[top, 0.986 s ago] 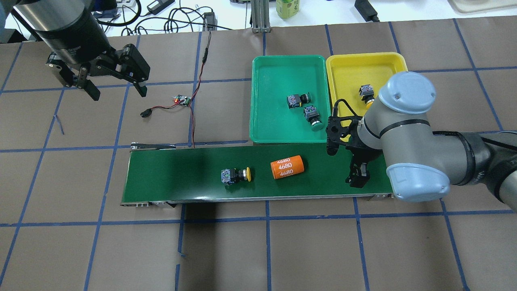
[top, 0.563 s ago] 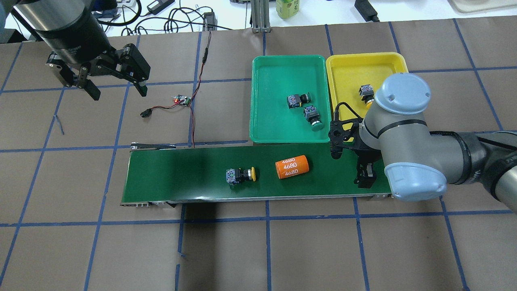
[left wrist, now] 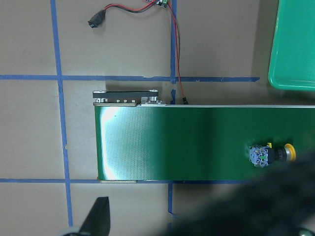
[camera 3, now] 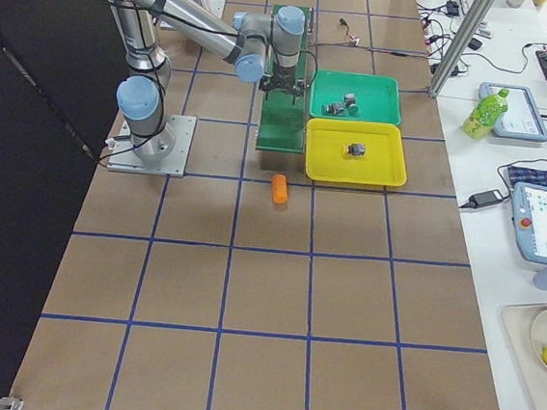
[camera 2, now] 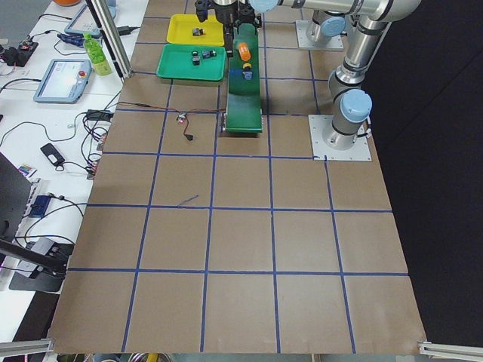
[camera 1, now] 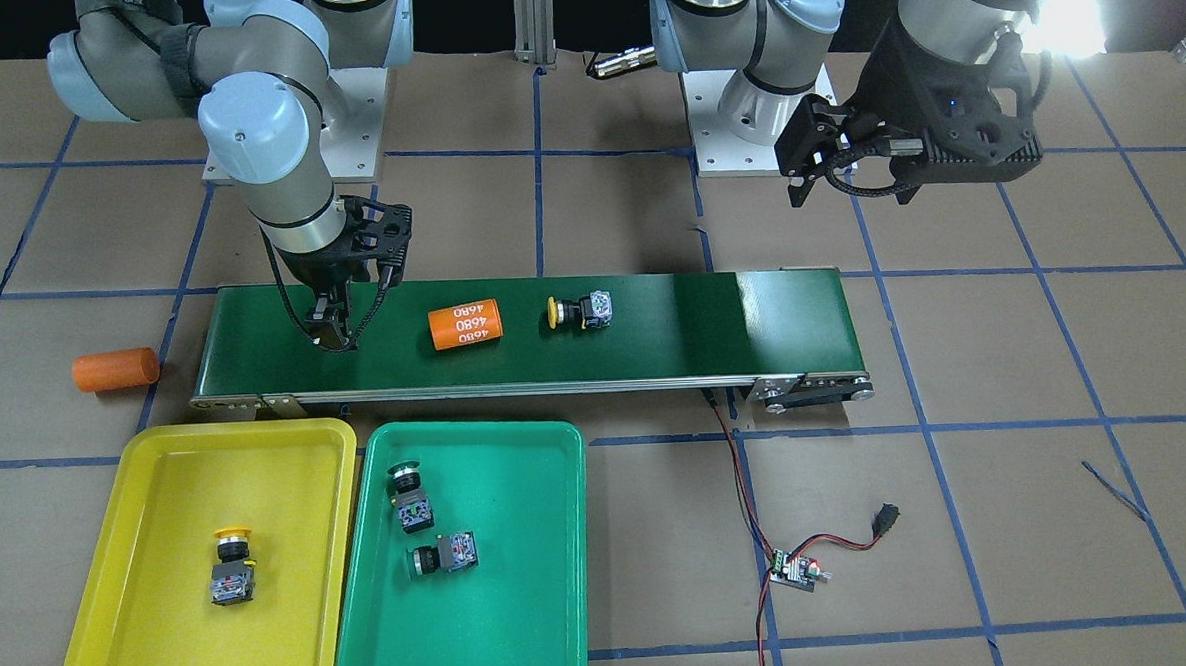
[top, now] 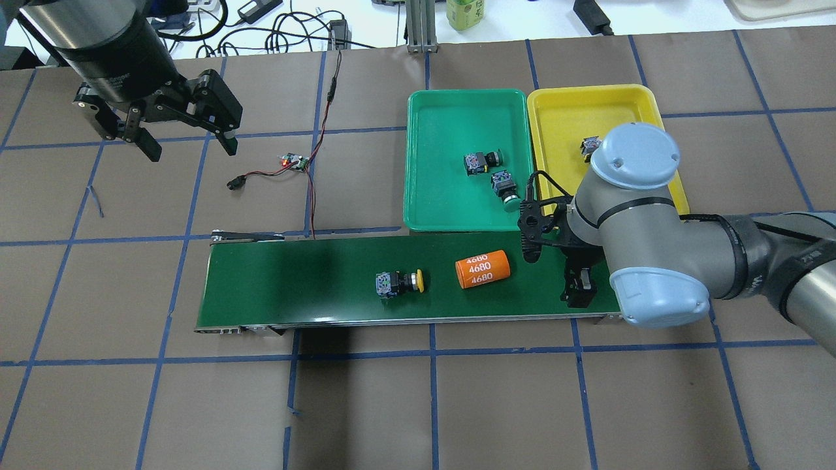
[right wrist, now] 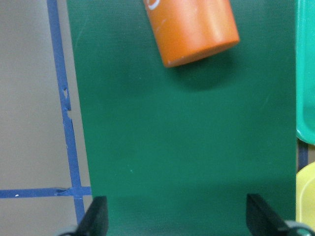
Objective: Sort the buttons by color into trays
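Landmark: we're placing everything off the conveyor belt [top: 294,281].
Last button: the yellow button [top: 400,283] is lying on the belt, about mid-length.
Long axis: it runs along the belt, with the cap pointing at the tray end.
Right gripper [camera 1: 331,332]: it hangs low over the belt's tray end. The jaws are spread wide with nothing between them.
Way to go: from that gripper the button is straight down the belt. The orange cylinder [top: 482,269] sits on the belt between the two, so we think that's the awkward bit.
Left gripper [top: 191,149]: also spread and empty. It's high over the belt, near the other end.
Nearer arm: the right one, we'd say.
Trays: two, both along the belt's far long edge at the right arm's end. The yellow tray comes first, then the green tray.
Button count: four. There are two green ones [top: 482,161] [top: 506,186] in the green tray, one yellow [camera 1: 231,569] in the yellow tray, and one on the belt.
Cylinder count: two. The second cylinder [camera 1: 115,369] is on the table just past the belt's tray end.
Progress: we reckon three of the four are sorted.
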Robot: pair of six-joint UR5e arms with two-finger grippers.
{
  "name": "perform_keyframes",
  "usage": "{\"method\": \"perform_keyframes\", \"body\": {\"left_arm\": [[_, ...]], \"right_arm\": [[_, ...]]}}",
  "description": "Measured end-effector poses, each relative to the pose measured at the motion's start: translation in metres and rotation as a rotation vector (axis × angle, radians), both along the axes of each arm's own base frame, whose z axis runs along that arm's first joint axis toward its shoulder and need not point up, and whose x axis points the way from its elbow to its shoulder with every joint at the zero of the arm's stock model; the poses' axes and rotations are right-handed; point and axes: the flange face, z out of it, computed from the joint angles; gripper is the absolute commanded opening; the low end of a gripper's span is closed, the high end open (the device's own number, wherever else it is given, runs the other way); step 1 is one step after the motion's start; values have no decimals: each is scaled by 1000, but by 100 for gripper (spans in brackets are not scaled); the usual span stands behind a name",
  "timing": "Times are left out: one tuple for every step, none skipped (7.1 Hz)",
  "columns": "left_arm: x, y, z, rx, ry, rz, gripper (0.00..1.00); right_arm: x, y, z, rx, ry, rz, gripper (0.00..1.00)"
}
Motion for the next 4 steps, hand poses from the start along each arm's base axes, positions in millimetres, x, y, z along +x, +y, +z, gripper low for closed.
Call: {"method": "perform_keyframes", "body": {"left_arm": [[0, 0, -3, 6, 2, -1, 100], [-1, 0, -5, 9, 3, -1, 100], [-1, 0, -5, 10, 3, -1, 100], [-1, 0, -5, 10, 4, -1, 100]], "right_arm": [[1, 0, -2, 5, 0, 2, 100], [1, 0, -4, 7, 0, 2, 100], [1, 0, -4, 5, -1, 2, 100], [1, -1, -4, 2, -3, 2, 100]]}}
